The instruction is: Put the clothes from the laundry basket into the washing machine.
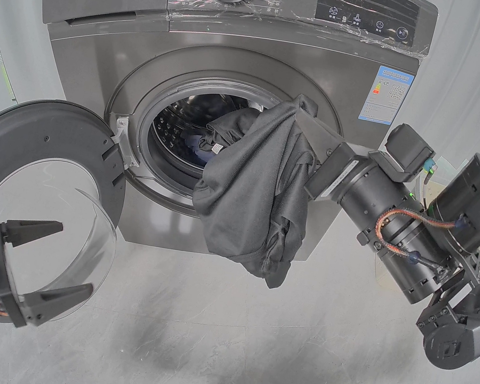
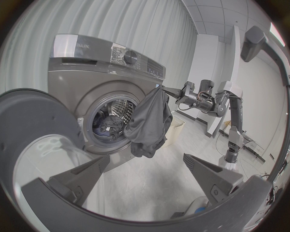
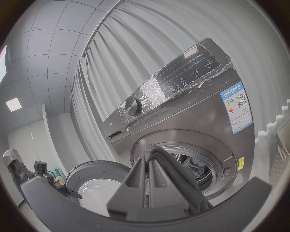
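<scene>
Left end effector [image 1: 75, 257]: fingers spread, beside the round glass door [image 1: 39, 134].
Right end effector [image 1: 306, 116]: pinching the dark grey fabric garment [image 1: 251, 197].
Garment: hanging in front of the mouth of the grey front-loading washing machine [image 1: 99, 59], still outside.
Next: take hold of it with the left end effector before releasing the right.

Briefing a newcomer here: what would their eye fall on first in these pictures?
A dark grey cloth garment hangs from the shut right gripper in front of the round opening of the grey front-loading washing machine, where other dark clothes already lie in the drum. The machine's round glass door stands swung open on the robot's left, with the open left gripper in front of it.
</scene>
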